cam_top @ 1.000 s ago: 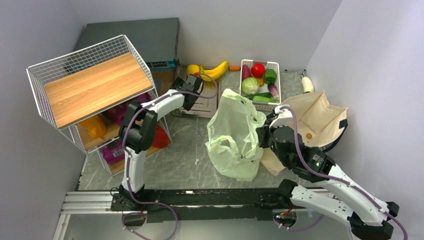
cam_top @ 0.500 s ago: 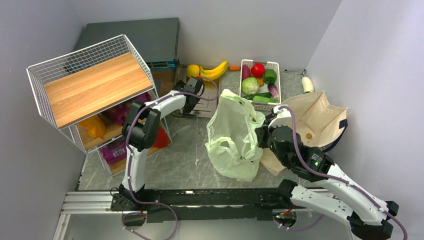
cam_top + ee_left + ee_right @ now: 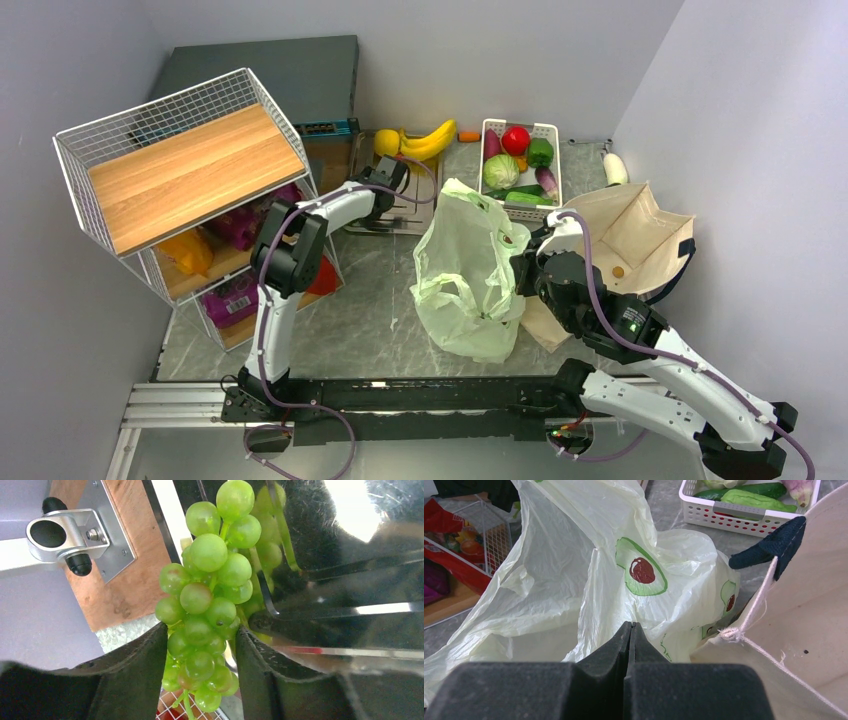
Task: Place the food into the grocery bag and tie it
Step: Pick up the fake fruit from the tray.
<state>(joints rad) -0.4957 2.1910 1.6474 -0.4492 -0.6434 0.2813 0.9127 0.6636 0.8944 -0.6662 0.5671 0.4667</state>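
The pale-green grocery bag (image 3: 465, 270) printed with avocados stands crumpled at the table's middle; it also fills the right wrist view (image 3: 589, 580). My right gripper (image 3: 520, 268) is shut, pinching the bag's plastic at its right side (image 3: 629, 626). My left gripper (image 3: 384, 183) is at the back over a metal tray, closing on a bunch of green grapes (image 3: 207, 595) that hangs between its fingers (image 3: 145, 665). Yellow bananas (image 3: 431, 140) and a lemon (image 3: 386, 139) lie by the back wall. A glossy green pepper (image 3: 540, 152) sits in the white basket.
A white basket (image 3: 551, 195) of vegetables stands behind the bag. A beige canvas tote (image 3: 630, 230) lies open at the right. A wire rack with a wooden top (image 3: 180, 170) fills the left. The metal tray (image 3: 408, 214) lies under the left gripper.
My left gripper has moved down a little and is closing on the grapes. The right arm and the bag have not moved.
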